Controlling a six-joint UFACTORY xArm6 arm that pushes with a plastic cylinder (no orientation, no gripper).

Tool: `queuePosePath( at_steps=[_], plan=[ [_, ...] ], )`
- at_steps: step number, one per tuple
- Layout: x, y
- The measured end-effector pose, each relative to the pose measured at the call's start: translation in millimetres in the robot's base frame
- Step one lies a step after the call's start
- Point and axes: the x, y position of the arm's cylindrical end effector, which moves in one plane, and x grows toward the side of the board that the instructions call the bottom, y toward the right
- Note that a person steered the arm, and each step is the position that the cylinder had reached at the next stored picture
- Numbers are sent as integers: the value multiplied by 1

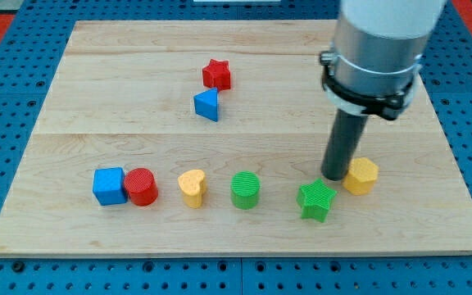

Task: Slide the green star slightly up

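The green star lies on the wooden board at the lower right of the view. My tip rests on the board just above and to the right of the star, close to its upper right point. A yellow hexagon block sits right beside the tip on its right, touching or nearly touching it. The rod rises from the tip to the arm's grey body at the view's top right.
A row runs along the lower board: blue cube, red cylinder, yellow heart, green cylinder. A red star and a blue triangle lie at the upper middle.
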Motion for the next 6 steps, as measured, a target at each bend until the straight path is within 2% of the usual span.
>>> queuePosePath(
  at_steps=[2, 4, 6],
  plan=[
    [16, 44],
    [83, 12],
    [78, -52]
  ],
)
